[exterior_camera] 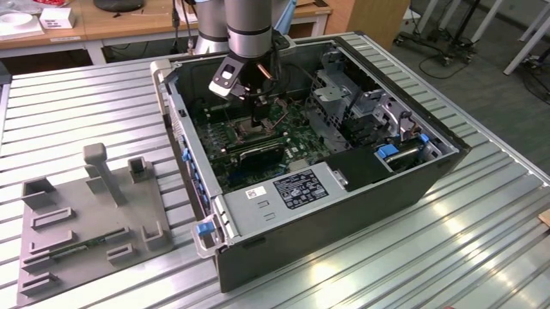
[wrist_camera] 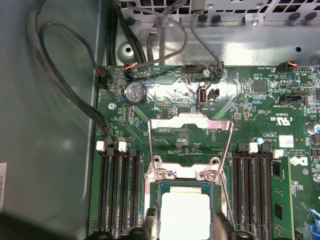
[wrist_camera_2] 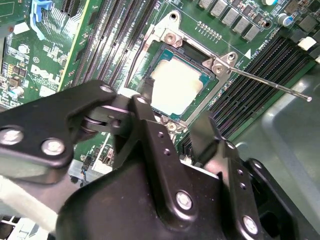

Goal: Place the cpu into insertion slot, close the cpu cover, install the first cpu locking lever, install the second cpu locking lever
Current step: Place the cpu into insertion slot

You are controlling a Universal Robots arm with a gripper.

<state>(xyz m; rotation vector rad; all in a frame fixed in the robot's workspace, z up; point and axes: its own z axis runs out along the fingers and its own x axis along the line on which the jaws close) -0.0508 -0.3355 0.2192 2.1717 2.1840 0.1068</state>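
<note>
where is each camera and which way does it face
Exterior view: off the arm, high, looking down into the open computer case; arm and gripper show.
Second wrist view: on the wrist, looking past the gripper at the cpu.
First wrist view: on the wrist, facing the raised cpu cover.
Both wrist views share the seated cpu.

The cpu (wrist_camera: pixel 184 216), a pale silver square, lies flat in the socket. The cpu cover (wrist_camera: pixel 192 120), 1 silvery frame with an open middle, stands swung up at its hinged edge.
</note>
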